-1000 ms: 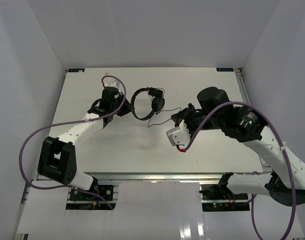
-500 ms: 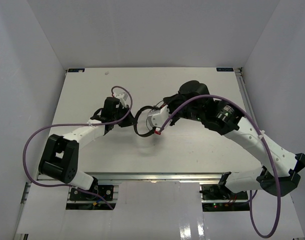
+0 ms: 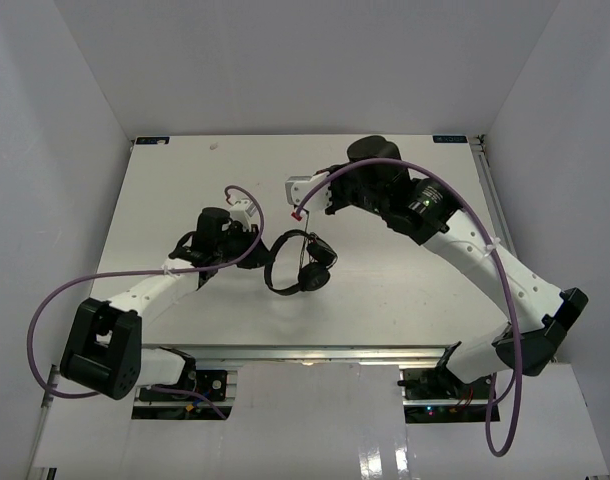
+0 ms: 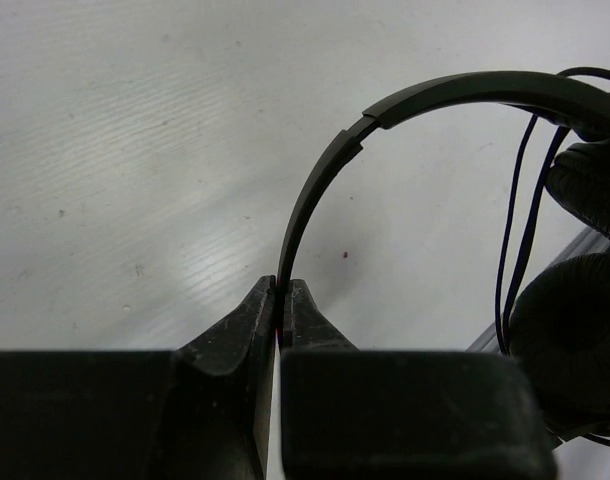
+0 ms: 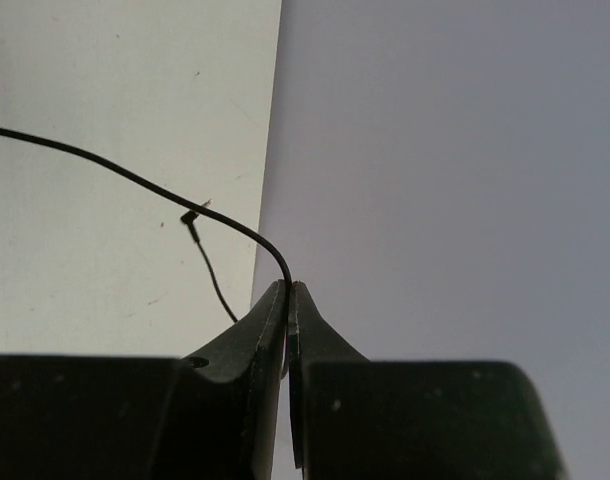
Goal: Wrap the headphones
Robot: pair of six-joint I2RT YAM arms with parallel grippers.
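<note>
The headphones (image 3: 310,278) are black all over, on a plain white table (image 3: 165,180). The left arm (image 3: 150,290) and right arm (image 3: 505,275) are white with black joints (their cables (image 3: 40,311) purple).

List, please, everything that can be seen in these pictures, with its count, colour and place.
headphones: one pair, black, near the middle of the table, headband pinched at its left side
cord: one, thin, black, running from the headphones up to the right gripper
table: one, white, under everything
walls: three, pale grey, at the far side, left and right of the table
purple cables: two, purple, one looping along each arm
arms: two, white and black, bases at the near edge
left gripper: one, black, shut on the headband
right gripper: one, black, shut on the cord, toward the far side of the table
</note>
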